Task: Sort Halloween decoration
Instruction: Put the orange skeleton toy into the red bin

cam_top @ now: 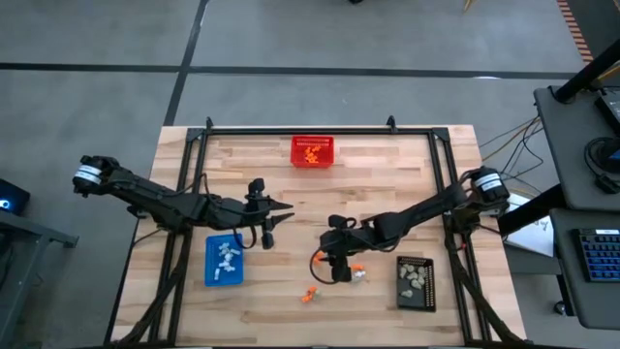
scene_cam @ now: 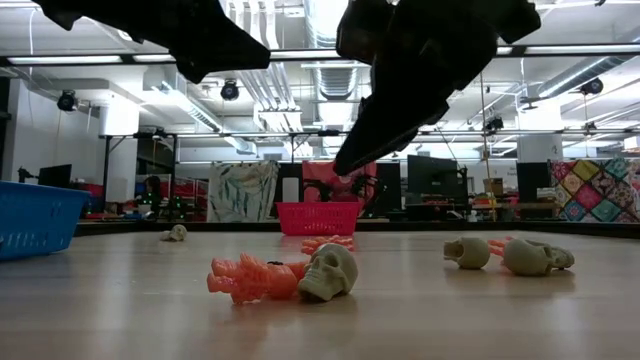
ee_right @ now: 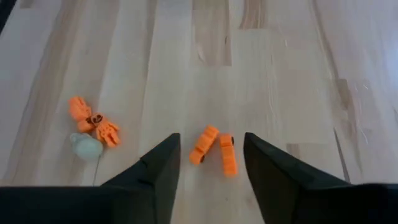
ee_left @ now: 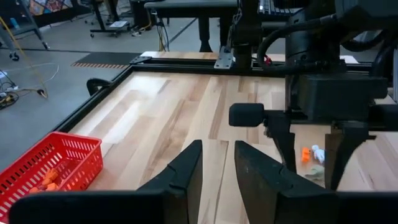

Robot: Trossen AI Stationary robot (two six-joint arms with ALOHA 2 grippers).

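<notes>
The right claw (ee_right: 211,171) hangs partly open above two orange trinkets (ee_right: 213,149) on the tabletop (ee_right: 280,74). The left claw (ee_left: 217,171) waits nearby, narrow and empty.

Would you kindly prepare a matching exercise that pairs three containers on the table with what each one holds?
Column one:
1. red mesh basket
2. blue tray
3. black tray

Column two:
A. white trinkets
B. pale grey-beige trinkets
C. orange trinkets

Pairs: 1-C, 2-A, 3-B.
</notes>
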